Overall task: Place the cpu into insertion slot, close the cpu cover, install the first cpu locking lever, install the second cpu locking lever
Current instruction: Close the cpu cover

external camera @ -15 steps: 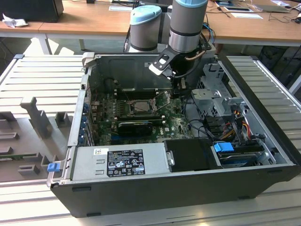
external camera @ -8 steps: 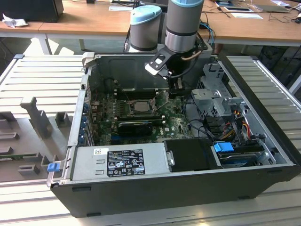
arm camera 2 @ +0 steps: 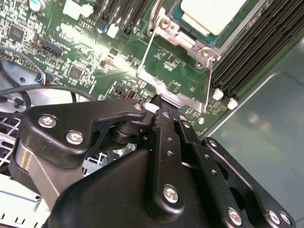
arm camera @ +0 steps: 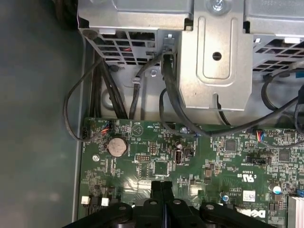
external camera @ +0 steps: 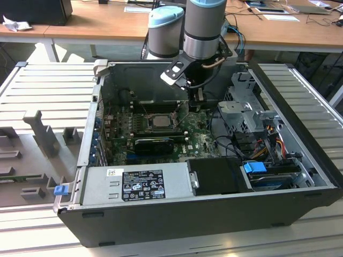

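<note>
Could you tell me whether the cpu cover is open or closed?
Open: the cpu cover is swung off the cpu, board showing through its cut-out.

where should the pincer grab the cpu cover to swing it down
Take the cpu cover by its free edge, the end away from the hinge beside the cpu. It's a thin open frame tilted up off the board, so probably pinch that edge across its thickness, coming from the side where the pincer sits.
</note>
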Controlling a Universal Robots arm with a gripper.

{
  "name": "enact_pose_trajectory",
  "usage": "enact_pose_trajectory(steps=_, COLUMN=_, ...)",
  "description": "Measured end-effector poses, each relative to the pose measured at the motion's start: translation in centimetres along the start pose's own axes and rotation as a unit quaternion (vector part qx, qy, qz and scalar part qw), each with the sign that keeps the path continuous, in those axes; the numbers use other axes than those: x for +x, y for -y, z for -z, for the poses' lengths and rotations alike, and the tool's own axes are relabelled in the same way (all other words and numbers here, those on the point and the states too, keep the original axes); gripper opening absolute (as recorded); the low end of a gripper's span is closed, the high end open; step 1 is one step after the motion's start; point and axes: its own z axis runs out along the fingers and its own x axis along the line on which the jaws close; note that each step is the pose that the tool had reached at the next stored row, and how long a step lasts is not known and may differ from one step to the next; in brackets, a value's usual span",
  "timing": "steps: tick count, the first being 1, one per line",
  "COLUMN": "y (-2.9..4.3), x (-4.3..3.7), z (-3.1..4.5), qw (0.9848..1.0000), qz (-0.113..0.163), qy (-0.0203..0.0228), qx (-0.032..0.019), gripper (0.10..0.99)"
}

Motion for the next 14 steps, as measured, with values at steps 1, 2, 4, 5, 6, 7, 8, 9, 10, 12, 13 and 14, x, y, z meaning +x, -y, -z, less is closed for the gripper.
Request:
enact_pose_trajectory(steps=1, y=0.21, x=0.01, z=0.01, qw=1.0, qz=0.0, qy=0.0, qx=0.0, gripper=0.106)
enact_pose_trajectory(steps=2, y=0.42, x=0.02, z=0.02, qw=1.0, qz=0.0, qy=0.0, qx=0.0, gripper=0.106)
enact_pose_trajectory(steps=4, y=0.67, x=0.04, z=0.03, qw=1.0, qz=0.0, qy=0.0, qx=0.0, gripper=0.106)
enact_pose_trajectory(steps=5, y=0.94, x=0.05, z=0.05, qw=1.0, qz=0.0, qy=0.0, qx=0.0, gripper=0.106)
enact_pose_trajectory(steps=6, y=1.12, x=0.06, z=0.06, qw=1.0, qz=0.0, qy=0.0, qx=0.0, gripper=0.106)
enact_pose_trajectory(steps=7, y=1.28, x=0.07, z=0.06, qw=1.0, qz=0.0, qy=0.0, qx=0.0, gripper=0.106)
enact_pose_trajectory(steps=8, y=1.59, x=0.08, z=0.08, qw=1.0, qz=0.0, qy=0.0, qx=0.0, gripper=0.106)
enact_pose_trajectory(steps=9, y=1.93, x=0.1, z=0.1, qw=1.0, qz=0.0, qy=0.0, qx=0.0, gripper=0.106)
enact_pose_trajectory(steps=10, y=2.1, x=0.11, z=0.11, qw=1.0, qz=0.0, qy=0.0, qx=0.0, gripper=0.106)
enact_pose_trajectory(steps=12, y=2.5, x=0.13, z=0.13, qw=1.0, qz=0.0, qy=0.0, qx=0.0, gripper=0.106)
enact_pose_trajectory(steps=13, y=2.66, x=0.14, z=0.14, qw=1.0, qz=0.0, qy=0.0, qx=0.0, gripper=0.106)
enact_pose_trajectory(steps=14, y=2.87, x=0.15, z=0.15, qw=1.0, qz=0.0, qy=0.0, qx=0.0, gripper=0.106)
